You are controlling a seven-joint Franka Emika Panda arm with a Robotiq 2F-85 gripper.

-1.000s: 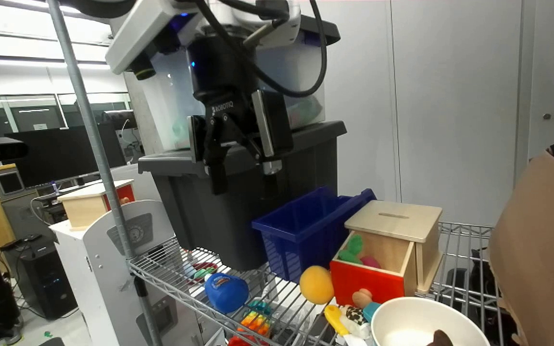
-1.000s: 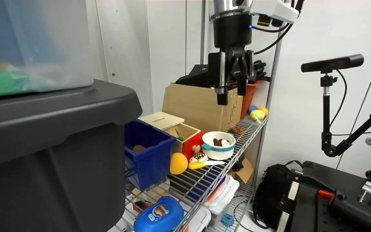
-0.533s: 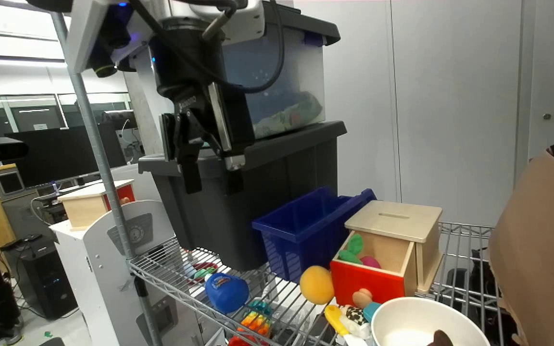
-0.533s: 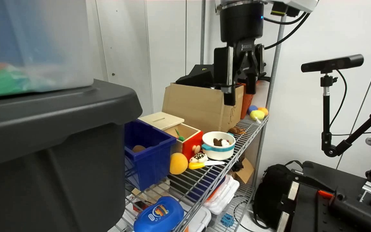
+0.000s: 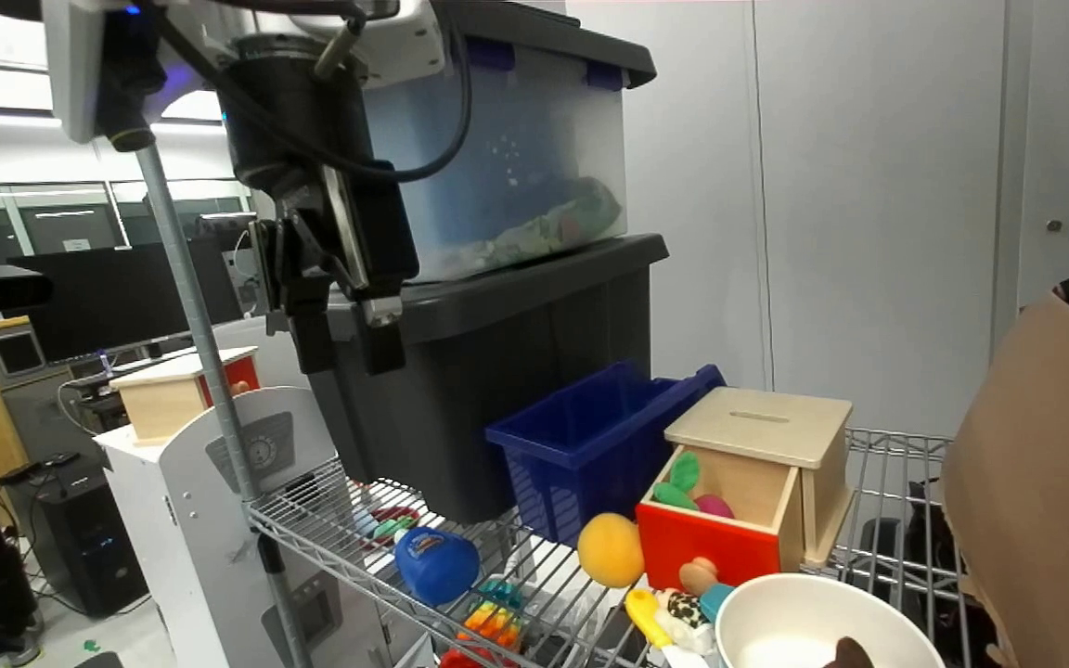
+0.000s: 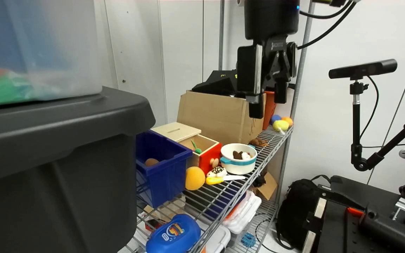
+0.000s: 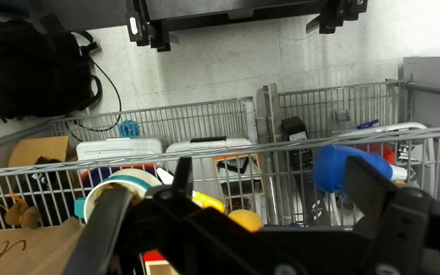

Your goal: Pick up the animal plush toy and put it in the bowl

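Observation:
The cream-white bowl [image 6: 238, 169] with teal band and handles stands on the wire shelf; its inside shows in the exterior view [image 5: 776, 620], and it is partly behind a finger in the wrist view [image 7: 130, 178]. A small dark brown plush lump [image 6: 237, 155] lies inside the bowl, beside a white item; it also shows at the lower edge of an exterior view [image 5: 850, 655]. Its details are too small to tell. My gripper [image 5: 349, 360] is open and empty, high above the shelf and apart from the bowl, also in an exterior view [image 6: 268, 105] and the wrist view [image 7: 267, 168].
A wooden box with red drawer [image 5: 715, 547], a blue bin [image 5: 544, 482], a yellow-orange ball [image 5: 611, 550], a speckled toy [image 6: 217, 171], a yellow-handled knife [image 6: 215, 180] and a blue bottle [image 6: 174, 233] share the shelf. A grey tote [image 5: 516, 399] and metal post [image 5: 191, 297] stand nearby.
My open gripper has moved sideways through the air towards the shelf's front side and turned a little. The bowl, the brown lump and the other shelf items have not moved.

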